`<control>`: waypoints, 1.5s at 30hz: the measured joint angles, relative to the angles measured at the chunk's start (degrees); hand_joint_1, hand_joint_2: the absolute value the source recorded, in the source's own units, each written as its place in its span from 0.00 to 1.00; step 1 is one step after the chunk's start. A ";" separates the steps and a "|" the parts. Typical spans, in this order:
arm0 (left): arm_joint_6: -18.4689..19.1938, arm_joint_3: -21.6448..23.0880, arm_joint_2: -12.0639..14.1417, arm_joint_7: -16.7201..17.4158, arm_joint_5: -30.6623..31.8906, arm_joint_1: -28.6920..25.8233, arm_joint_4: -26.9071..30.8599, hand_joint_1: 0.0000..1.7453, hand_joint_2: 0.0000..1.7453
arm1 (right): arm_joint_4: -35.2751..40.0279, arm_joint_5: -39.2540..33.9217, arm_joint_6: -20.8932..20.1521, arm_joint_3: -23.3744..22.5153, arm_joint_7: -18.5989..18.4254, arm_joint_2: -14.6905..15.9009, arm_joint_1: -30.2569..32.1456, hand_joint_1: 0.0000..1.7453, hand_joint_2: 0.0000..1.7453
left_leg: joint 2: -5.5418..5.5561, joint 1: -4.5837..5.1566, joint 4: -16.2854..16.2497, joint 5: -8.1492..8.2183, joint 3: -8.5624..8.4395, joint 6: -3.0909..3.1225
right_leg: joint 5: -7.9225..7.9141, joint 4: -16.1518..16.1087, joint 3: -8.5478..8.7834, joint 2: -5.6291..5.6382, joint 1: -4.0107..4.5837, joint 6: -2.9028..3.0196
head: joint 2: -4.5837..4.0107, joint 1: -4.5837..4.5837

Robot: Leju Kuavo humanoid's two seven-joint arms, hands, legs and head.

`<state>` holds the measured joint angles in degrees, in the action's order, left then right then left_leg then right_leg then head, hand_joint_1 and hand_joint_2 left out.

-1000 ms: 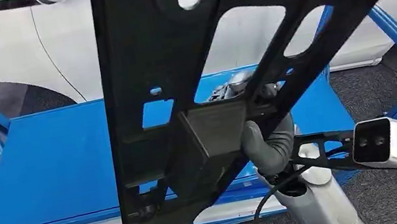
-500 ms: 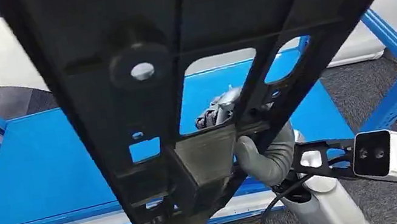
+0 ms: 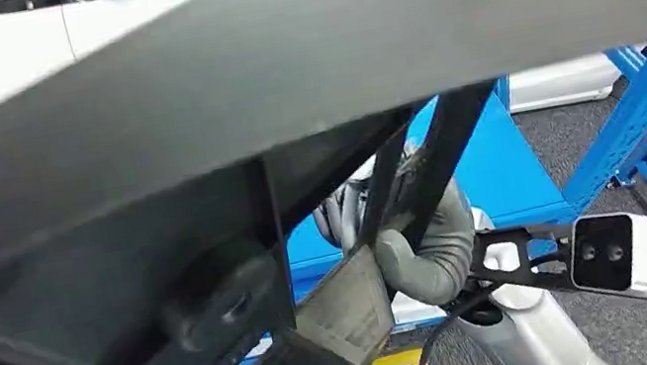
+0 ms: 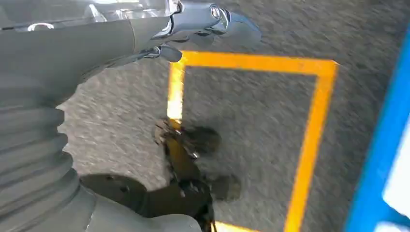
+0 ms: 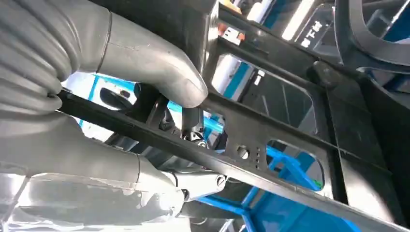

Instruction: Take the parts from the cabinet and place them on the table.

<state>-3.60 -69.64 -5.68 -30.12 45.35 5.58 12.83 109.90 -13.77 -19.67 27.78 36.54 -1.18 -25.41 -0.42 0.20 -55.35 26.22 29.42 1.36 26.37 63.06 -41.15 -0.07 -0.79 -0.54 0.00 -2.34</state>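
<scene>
One large black plastic frame part with cut-out openings point(image 3: 196, 165) fills most of the head view, tilted close above the blue metal worktop point(image 3: 498, 172). Next, the right robot hand point(image 3: 421, 246) clamps one of its bars, thumb pressed on top. Large and sharp, the left robot hand point(image 4: 96, 38) hangs over grey carpet point(image 4: 251, 116); its fingers can be seen.
</scene>
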 joint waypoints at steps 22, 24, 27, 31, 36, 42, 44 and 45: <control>0.63 0.15 0.44 -0.52 1.01 -0.26 0.00 0.00 1.00 | -0.83 -1.68 4.46 0.35 -1.05 3.30 -3.26 1.00 1.00 | 0.15 -0.76 -13.43 2.26 4.81 -3.01 | -3.46 -3.56 3.03 -0.02 0.47 2.38 | 0.00 0.20; 0.54 0.18 0.76 -0.46 1.03 0.11 0.02 0.00 1.00 | -0.96 -1.90 5.25 0.72 -1.01 3.43 -4.33 1.00 1.00 | 0.12 -0.12 -2.50 4.62 -2.63 -1.54 | -4.62 -3.57 2.35 -0.01 0.68 1.94 | 0.00 0.24; 0.46 0.18 0.87 -0.37 1.01 0.22 0.02 0.00 1.00 | -1.11 -2.10 6.23 1.53 -0.96 3.56 -4.90 1.00 1.00 | 0.16 0.48 -1.53 3.81 -2.29 -1.14 | -6.39 -4.45 2.55 -0.38 -0.02 0.85 | 0.02 -0.31; 0.43 0.15 0.94 -0.22 0.96 0.04 0.02 0.00 1.00 | -1.20 -2.14 6.45 1.79 -0.79 4.20 -5.09 1.00 1.00 | -0.31 -0.15 0.59 -0.43 -0.10 -0.29 | 1.81 1.22 0.29 -0.04 0.04 -0.15 | 0.00 0.00; 0.41 0.13 0.94 -0.19 0.79 -0.11 0.02 0.00 1.00 | -1.22 -2.14 6.42 2.01 -0.77 4.92 -4.90 1.00 1.00 | -0.46 -0.35 -0.81 -3.61 5.32 -0.73 | 1.97 10.86 1.67 -0.07 -0.44 -1.18 | 0.00 0.04; 0.24 0.07 1.05 -0.17 0.18 -0.31 0.04 0.00 1.00 | -1.11 -2.93 6.34 1.97 -0.61 5.18 -4.88 1.00 1.00 | -0.22 -0.53 -3.41 -5.21 8.70 -2.81 | 4.21 -3.02 11.10 0.12 -0.06 0.91 | 0.00 0.02; 0.15 -0.11 1.11 -0.02 0.05 -0.46 0.04 0.00 1.00 | -1.09 -3.08 6.32 1.95 -0.61 5.20 -4.90 1.00 1.00 | -0.16 -0.81 -3.59 -5.27 9.06 -3.49 | 3.03 -3.42 10.55 -0.15 -0.35 2.05 | 0.00 0.15; 0.13 -0.13 1.01 0.02 0.02 -0.50 0.02 0.00 1.00 | -1.07 -3.15 6.29 1.95 -0.59 5.20 -4.87 1.00 1.00 | -0.14 -0.86 -5.56 -2.53 9.91 -3.78 | 2.50 -3.43 10.03 -0.08 -0.38 2.33 | 0.00 0.02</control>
<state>-3.48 -69.77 -4.68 -30.10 45.37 5.08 12.85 108.83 -16.92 -13.38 29.73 35.95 4.02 -30.28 -0.56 -0.66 -60.90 23.69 39.33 -2.41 28.87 59.63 -31.12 -0.15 -1.18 1.79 0.00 -2.32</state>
